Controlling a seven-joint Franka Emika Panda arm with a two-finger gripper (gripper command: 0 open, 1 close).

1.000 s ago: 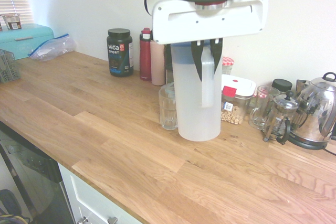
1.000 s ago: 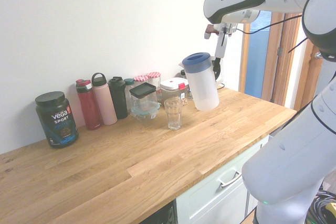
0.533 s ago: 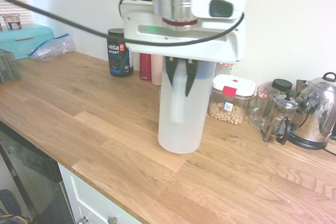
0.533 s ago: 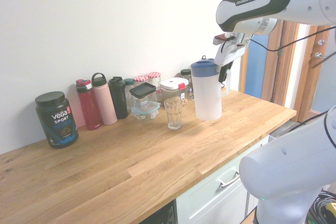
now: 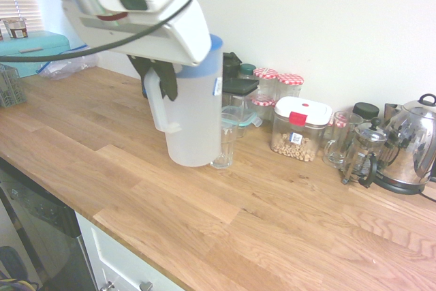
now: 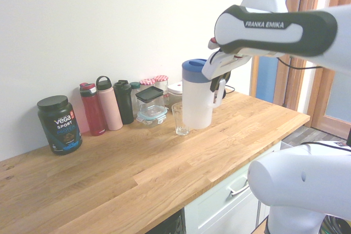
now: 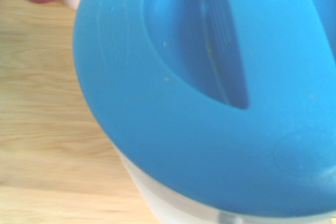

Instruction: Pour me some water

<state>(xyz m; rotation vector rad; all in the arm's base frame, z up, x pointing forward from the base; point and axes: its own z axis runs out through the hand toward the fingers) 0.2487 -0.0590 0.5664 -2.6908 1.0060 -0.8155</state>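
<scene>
Item one, the water pitcher (image 5: 196, 110): translucent white body, blue lid (image 7: 210, 93), held clear of the wooden counter (image 5: 286, 223) and close to upright; I see it hanging directly under my gripper (image 5: 158, 76), whose dark fingers (image 5: 167, 81) are clenched on the top of its white handle (image 5: 158, 103). Item two, the drinking glass (image 6: 180, 118): clear, upright on the counter, just beside the pitcher's body on the side away from the handle and fingers; I cannot tell whether the two touch, nor what the glass contains. Item three, the row along the wall beyond the fingers: a lidded clear container (image 6: 149, 104), jars with red-checked lids (image 5: 291, 86), and a white-lidded canister (image 5: 300, 129) of pale round contents. Item four, further along in the second exterior view: a dark bottle (image 6: 123, 101), a pink bottle (image 6: 108, 104), a red bottle (image 6: 92, 109) and a black Vega Sport tub (image 6: 59, 124). Item five, well apart from the fingers at the other end: a glass mug (image 5: 338, 140), a French press (image 5: 364, 153) and a steel kettle (image 5: 411, 144).
</scene>
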